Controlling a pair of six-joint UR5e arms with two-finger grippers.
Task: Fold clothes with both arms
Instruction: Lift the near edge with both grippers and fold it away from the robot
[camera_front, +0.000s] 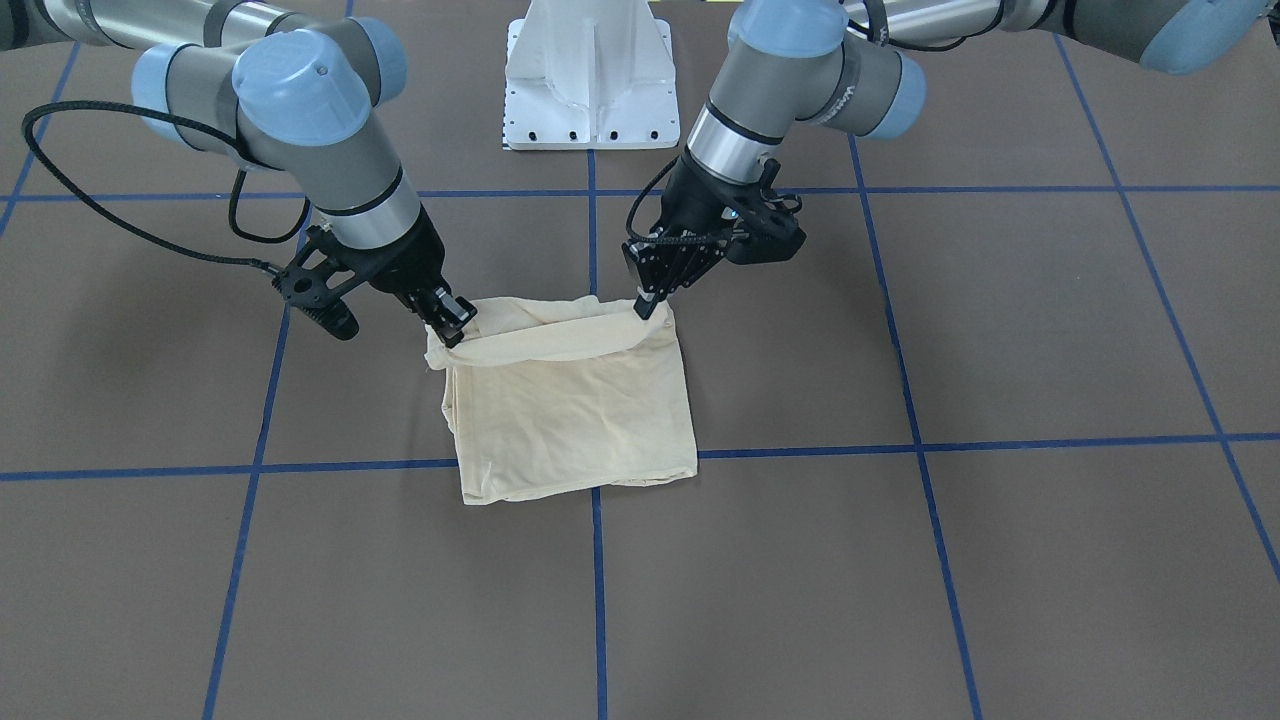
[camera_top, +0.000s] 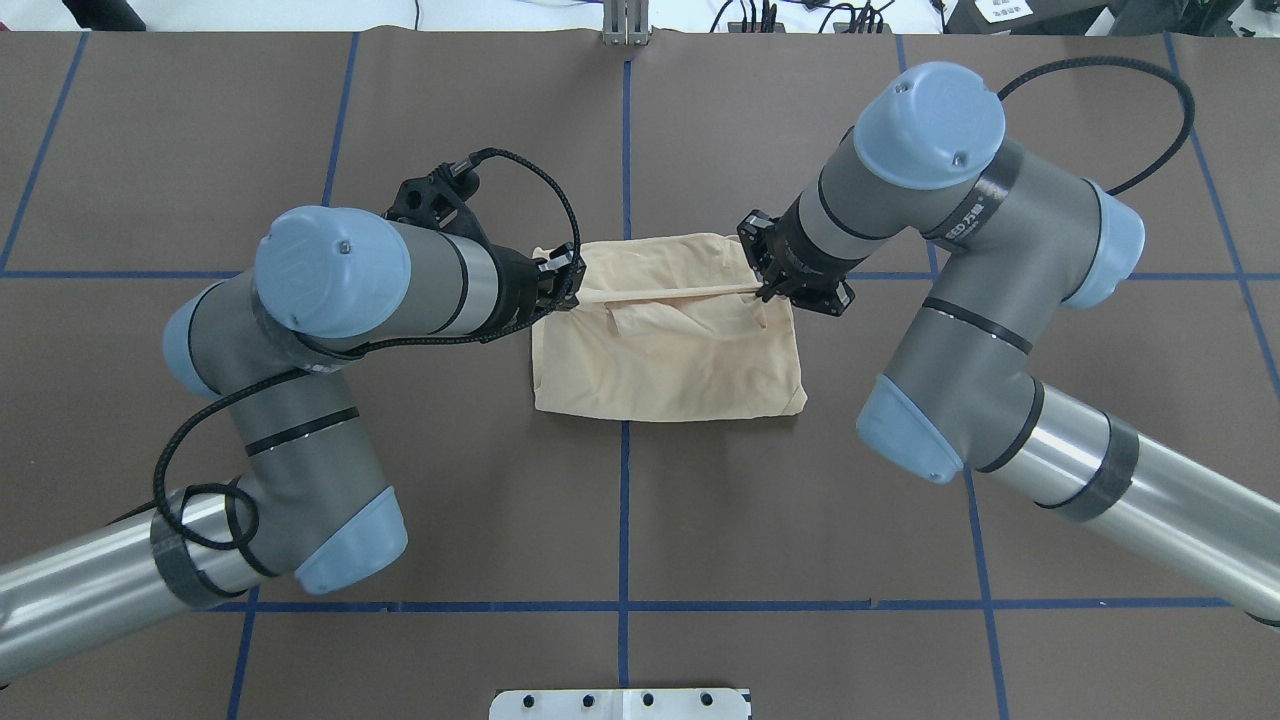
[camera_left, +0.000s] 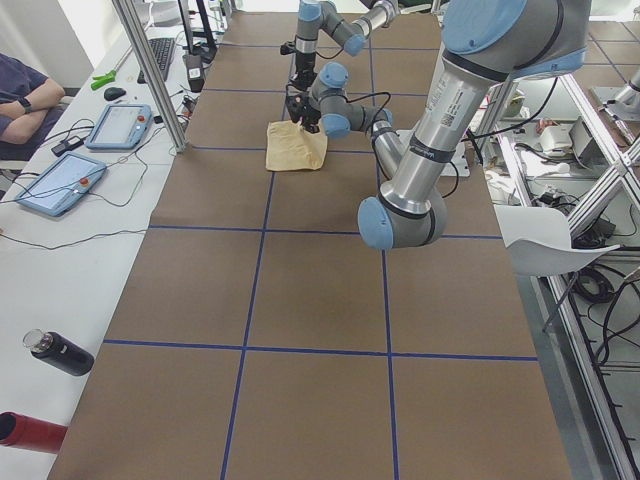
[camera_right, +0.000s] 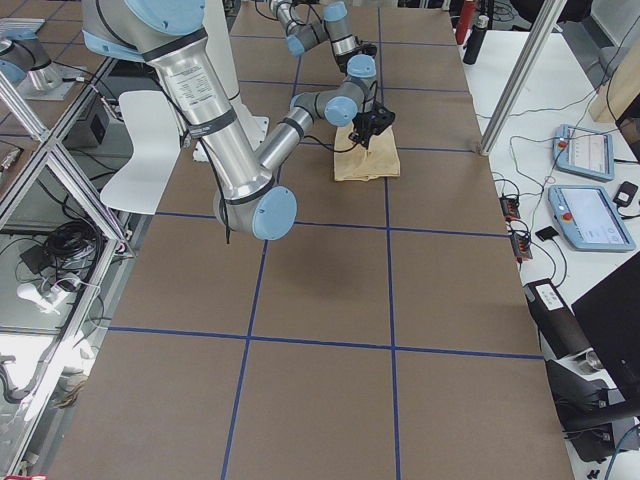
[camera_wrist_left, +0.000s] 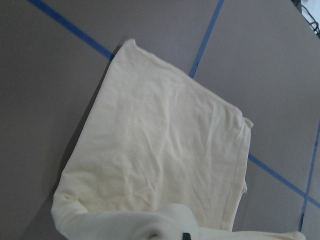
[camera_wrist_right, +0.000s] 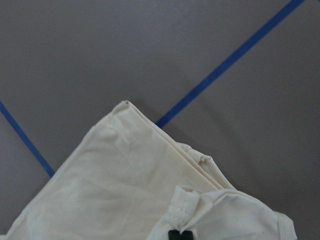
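Forward of the white pedestal base (camera_front: 588, 75), on the operators' side of it, the cream T-shirt (camera_front: 575, 410) lies on the table (camera_front: 1050, 330), already reduced to a compact rectangle with no print showing.

Left gripper (camera_front: 648, 303): jaws closed on one end of a raised edge of the shirt. Right gripper (camera_front: 452, 325): jaws closed on the other end. The held edge is drawn between them into a taut band, clear of the layers beneath.

Finding: the band's long axis runs side to side across the front of the pedestal. Each arm holds its own end, so neither is nearer the work. The resting layers lie below the jaws. The overhead view shows cloth on both sides of the band, the larger part towards the pedestal.

Judgement: the coming move must run square to that axis, towards or away from the pedestal. Both ends need to travel level and together, or the fold will skew. The band should go across the resting layers.
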